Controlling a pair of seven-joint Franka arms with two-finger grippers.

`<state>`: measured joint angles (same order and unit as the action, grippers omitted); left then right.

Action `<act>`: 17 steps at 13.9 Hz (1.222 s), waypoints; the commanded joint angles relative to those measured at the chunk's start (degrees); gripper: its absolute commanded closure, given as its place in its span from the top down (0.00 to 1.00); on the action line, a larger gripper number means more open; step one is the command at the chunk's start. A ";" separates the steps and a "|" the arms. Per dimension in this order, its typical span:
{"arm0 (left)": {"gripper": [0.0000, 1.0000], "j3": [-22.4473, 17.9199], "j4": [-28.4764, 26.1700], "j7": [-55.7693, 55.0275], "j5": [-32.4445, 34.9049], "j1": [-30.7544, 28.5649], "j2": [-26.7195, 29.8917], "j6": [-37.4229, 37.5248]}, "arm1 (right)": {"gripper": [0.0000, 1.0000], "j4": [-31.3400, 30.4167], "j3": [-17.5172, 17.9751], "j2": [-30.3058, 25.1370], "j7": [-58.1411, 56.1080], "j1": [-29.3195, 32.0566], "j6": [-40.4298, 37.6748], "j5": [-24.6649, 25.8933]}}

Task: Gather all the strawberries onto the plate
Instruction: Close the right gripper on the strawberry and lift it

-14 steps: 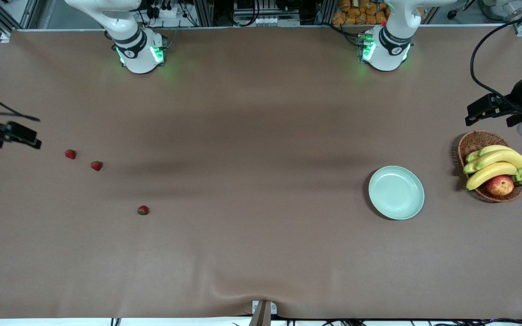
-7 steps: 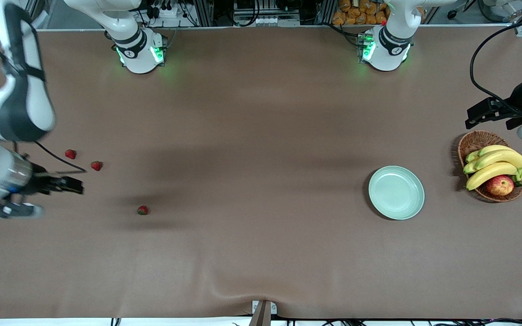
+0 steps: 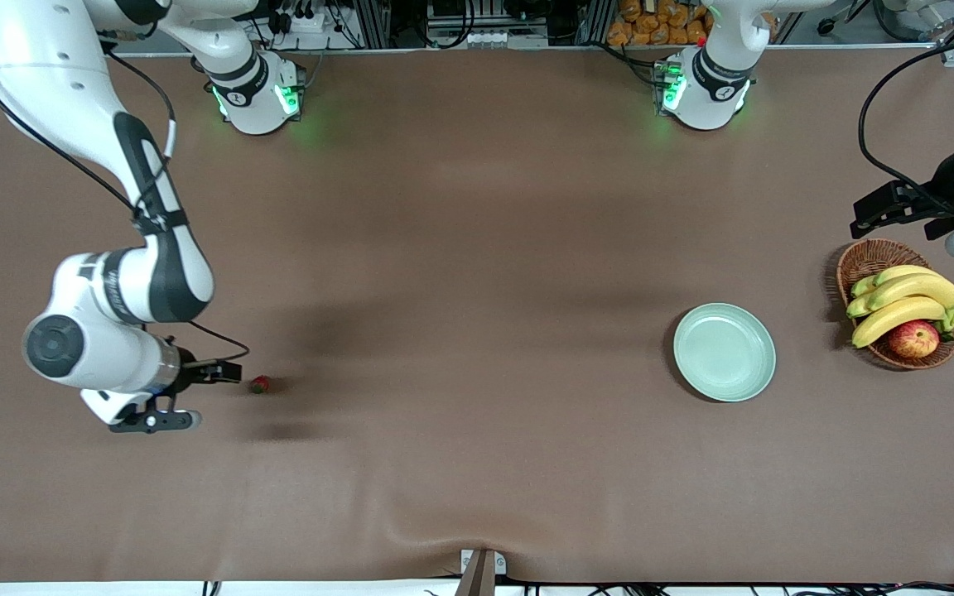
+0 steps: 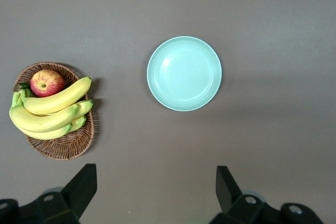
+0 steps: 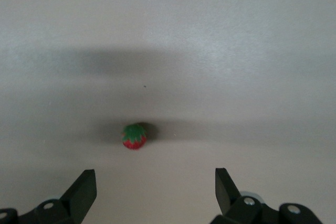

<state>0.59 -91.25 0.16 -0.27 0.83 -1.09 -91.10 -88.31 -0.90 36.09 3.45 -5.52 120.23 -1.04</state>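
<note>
R gripper (image 3: 220, 389) released, jaws wide, hanging just beside 1 strawberry (image 3: 260, 384) on the counter (image 3: 477, 248) toward R arm's end; other berries hidden by the arm. Plate (image 3: 724, 352) bare, toward L arm's end, beside fruit basket (image 3: 866, 261). L gripper (image 4: 155, 192) released, waits above plate & basket

Lab: aluminium racks (image 3: 411, 21), cabling.

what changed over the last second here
The right arm swung in over the table, bringing the right gripper, open and empty, beside the strawberry nearest the camera. Nothing was grasped. The left gripper, plate and basket stayed put.
</note>
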 commanded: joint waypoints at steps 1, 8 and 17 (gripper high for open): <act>1.00 0.29 -0.42 0.19 1.06 -0.30 0.39 -0.65 | 1.00 0.15 -0.15 1.17 6.02 -0.80 2.46 -0.37; 1.00 0.29 -0.25 0.81 0.80 -0.65 0.48 -0.74 | 1.00 -7.14 -0.15 2.94 10.43 -1.77 13.71 -0.28; 1.00 0.37 -0.16 0.81 0.18 -1.45 0.66 -1.88 | 1.00 -7.14 -0.15 5.05 14.22 -3.44 14.16 -0.28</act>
<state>0.64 -91.37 0.35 -0.27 -0.55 -1.08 -92.25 -95.10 -0.98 40.94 17.02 -9.00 133.62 -1.03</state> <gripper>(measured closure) 0.000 0.000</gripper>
